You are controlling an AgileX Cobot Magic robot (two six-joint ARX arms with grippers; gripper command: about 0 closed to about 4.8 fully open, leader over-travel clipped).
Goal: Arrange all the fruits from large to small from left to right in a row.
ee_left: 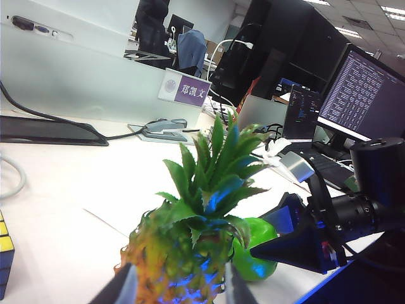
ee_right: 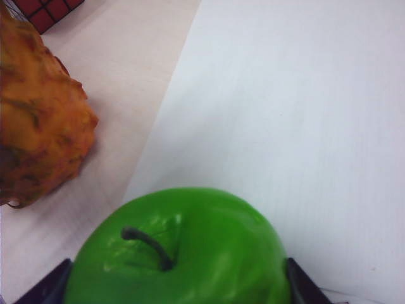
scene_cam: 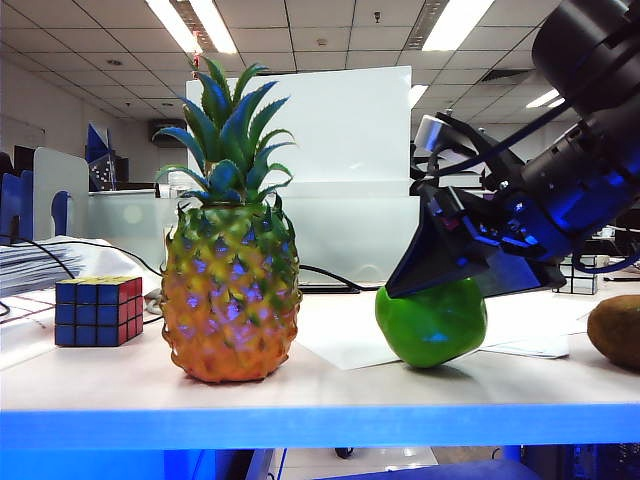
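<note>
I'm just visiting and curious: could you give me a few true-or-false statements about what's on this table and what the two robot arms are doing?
1. The pineapple stands upright, left of the apple. True.
2. The right gripper has its jaws on either side of the apple. True.
3. The kiwi lies between pineapple and apple. False: it lies at the far right, past the apple.
4. The left gripper holds the pineapple. False: its jaws are open, near the pineapple.
5. The puzzle cube sits left of the pineapple. True.
</note>
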